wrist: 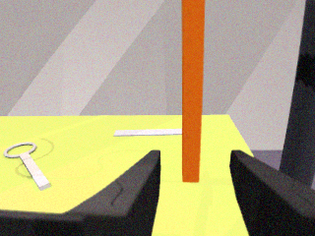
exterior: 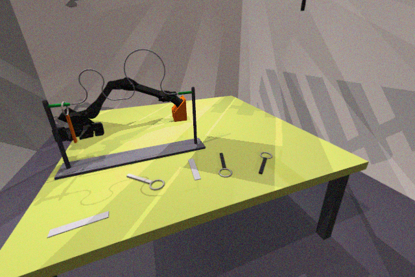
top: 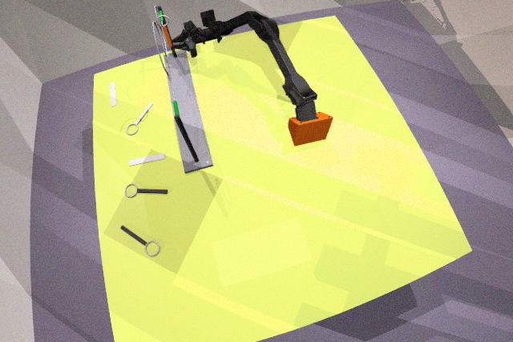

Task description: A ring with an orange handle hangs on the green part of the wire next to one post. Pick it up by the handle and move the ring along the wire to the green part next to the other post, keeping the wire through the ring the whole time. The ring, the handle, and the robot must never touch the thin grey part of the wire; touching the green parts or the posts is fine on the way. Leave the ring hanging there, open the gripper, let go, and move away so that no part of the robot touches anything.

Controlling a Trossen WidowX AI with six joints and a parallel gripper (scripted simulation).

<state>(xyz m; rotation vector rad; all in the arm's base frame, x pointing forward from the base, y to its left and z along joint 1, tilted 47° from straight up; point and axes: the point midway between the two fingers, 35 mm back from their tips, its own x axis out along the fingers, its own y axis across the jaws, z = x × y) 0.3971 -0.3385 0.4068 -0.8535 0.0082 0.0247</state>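
Observation:
The ring hangs on the green part by the left post in the exterior view. Its orange handle points down. The thin grey wire bends in large loops to the other green part beside the other post. My gripper is partly open at the handle's lower end. In the wrist view the handle shows between the fingertips, with gaps on both sides; whether it is fully between them in depth is hard to tell.
A dark post stands close at the right in the wrist view. The posts rise from a grey base. White strips and loose rings with white or black handles lie on the table beyond it.

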